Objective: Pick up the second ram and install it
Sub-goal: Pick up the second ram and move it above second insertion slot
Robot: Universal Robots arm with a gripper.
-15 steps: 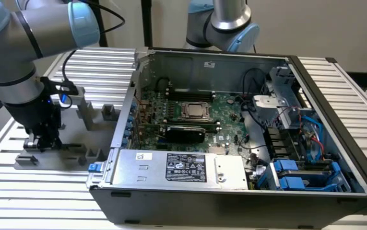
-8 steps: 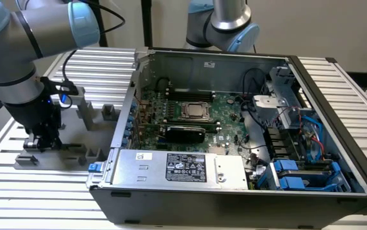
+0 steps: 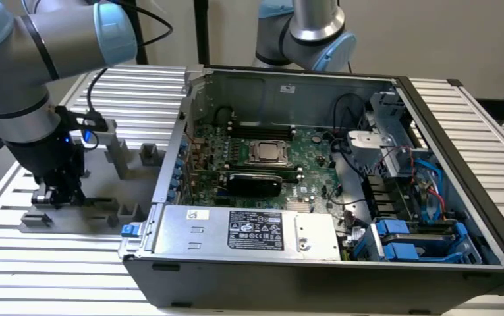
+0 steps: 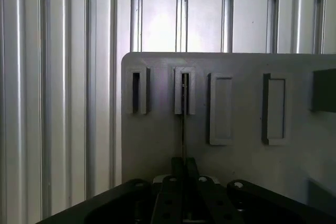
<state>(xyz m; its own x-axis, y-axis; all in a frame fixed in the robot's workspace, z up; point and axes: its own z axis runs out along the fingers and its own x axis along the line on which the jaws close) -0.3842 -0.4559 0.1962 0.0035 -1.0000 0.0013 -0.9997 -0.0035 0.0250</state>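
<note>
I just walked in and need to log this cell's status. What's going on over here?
A Universal Robots arm has its gripper down at a grey slotted holder on the table, to the exterior view's left of an open computer case. In the wrist view the second ram, seen edge-on, stands in one of the holder's slots with the gripper's fingers closed against it. It is not yet lifted out or carried to the motherboard in the case.

I'm in a robotics lab: slotted aluminium counter (image 3: 462,125), second robot arm (image 3: 315,33), opened computer case (image 3: 322,283) beside my claw (image 3: 58,199).
</note>
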